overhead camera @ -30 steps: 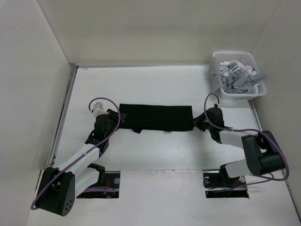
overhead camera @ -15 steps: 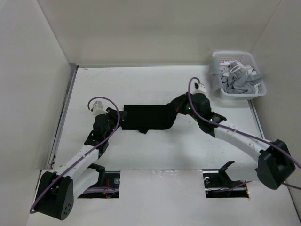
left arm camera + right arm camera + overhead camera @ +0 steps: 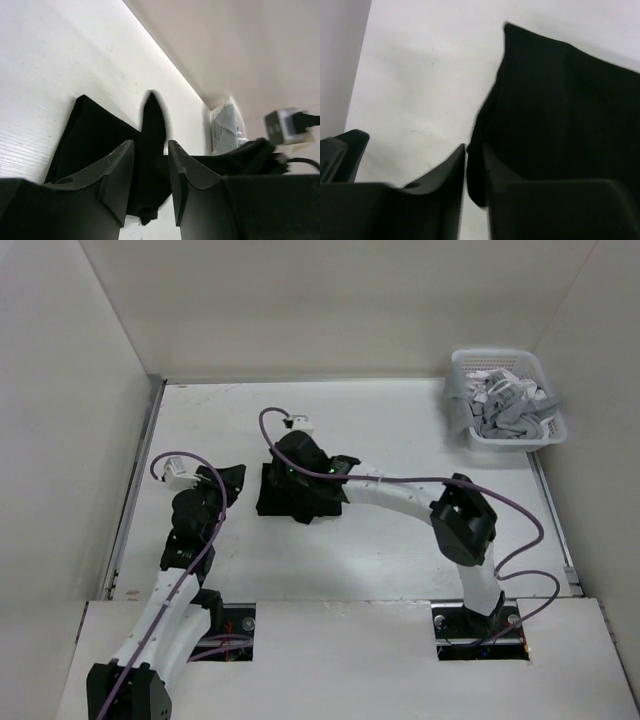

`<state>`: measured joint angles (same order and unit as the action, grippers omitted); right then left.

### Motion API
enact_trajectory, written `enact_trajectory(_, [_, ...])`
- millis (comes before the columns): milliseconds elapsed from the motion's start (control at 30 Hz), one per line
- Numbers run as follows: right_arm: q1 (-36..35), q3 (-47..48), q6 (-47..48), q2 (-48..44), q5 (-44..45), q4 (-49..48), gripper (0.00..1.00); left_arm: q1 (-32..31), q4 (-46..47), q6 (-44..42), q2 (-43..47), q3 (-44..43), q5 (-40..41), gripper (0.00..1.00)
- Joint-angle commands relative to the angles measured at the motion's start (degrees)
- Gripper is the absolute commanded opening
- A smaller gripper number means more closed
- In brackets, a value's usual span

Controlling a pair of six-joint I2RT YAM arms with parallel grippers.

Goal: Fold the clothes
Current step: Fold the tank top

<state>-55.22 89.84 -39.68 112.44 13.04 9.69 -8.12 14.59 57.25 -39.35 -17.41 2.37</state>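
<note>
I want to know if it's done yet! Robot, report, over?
Left gripper open, clear of the black T-shirt. Right gripper on it, cloth edge in its jaws, grip unclear. Basket far off, nothing blocking.

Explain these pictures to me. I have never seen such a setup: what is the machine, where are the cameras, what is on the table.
These are two robot arms, left and right, bolted to a table. The wide picture looks down from above; the other two come from a camera on each wrist, looking along that hand's two fingers. A black T-shirt lies folded into a bundle. The right hand reaches across to it, with a cloth edge between its fingers; whether it grips, I cannot tell. The left hand is open beside the shirt, holding nothing. A white basket of striped clothes stands at the far right.
</note>
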Motion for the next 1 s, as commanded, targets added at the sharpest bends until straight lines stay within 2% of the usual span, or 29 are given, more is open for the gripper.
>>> enact_trajectory(0, [-1.8, 6.8, -0.5, 3.4, -0.3, 4.3, 0.33, 2.9, -0.7, 1.3, 0.8, -1.5, -3.3, 0.33])
enact_trajectory(33, [-2.1, 6.6, -0.8, 3.1, -0.6, 3.8, 0.42, 3.4, -0.5, 1.5, 0.5, -1.5, -4.0, 0.33])
enact_trajectory(67, [-2.4, 5.4, -0.6, 1.9, -0.9, 2.4, 0.46, 3.8, -0.3, 1.5, 0.2, -1.5, -4.6, 0.33])
enact_trajectory(167, [-2.3, -2.9, -0.4, -5.1, -0.8, -3.6, 0.48, 2.9, 0.9, 1.7, -1.8, -2.1, -4.4, 0.33])
enact_trajectory(233, [-0.5, -9.1, -0.3, -9.4, -1.0, -8.3, 0.41, 0.7, 2.9, 1.8, -4.0, -2.6, -3.7, 0.33])
enact_trajectory(400, [4.1, -17.9, -0.3, -12.7, -5.8, -11.6, 0.06, -8.0, 9.0, 0.6, -13.7, -4.6, -0.4, 0.28])
enact_trajectory(500, [4.3, -28.9, 1.4, -18.1, -5.2, -19.1, 0.03, -10.9, 10.4, 0.0, -18.0, -5.0, 0.1, 0.19])
enact_trajectory(600, [5.2, -40.8, 3.3, -26.0, -4.3, -26.4, 0.03, -11.2, 8.9, -2.7, -18.0, -3.7, 1.8, 0.19])
enact_trajectory(700, [7.8, -50.5, 5.0, -35.2, -2.6, -29.6, 0.07, -8.4, 3.7, -5.5, -13.8, -1.5, 4.7, 0.27])
enact_trajectory(800, [12.9, -55.9, 5.8, -42.2, -1.8, -29.6, 0.12, -5.0, -0.9, -6.9, -9.6, 0.4, 7.9, 0.38])
enact_trajectory(867, [17.2, -57.0, 5.1, -44.1, -1.7, -29.5, 0.22, -2.6, -4.0, -7.2, -7.6, 0.9, 9.7, 0.44])
enact_trajectory(967, [22.2, -56.9, 3.5, -44.6, -1.4, -30.5, 0.42, 0.9, -7.8, -8.9, -6.9, 0.4, 10.8, 0.50])
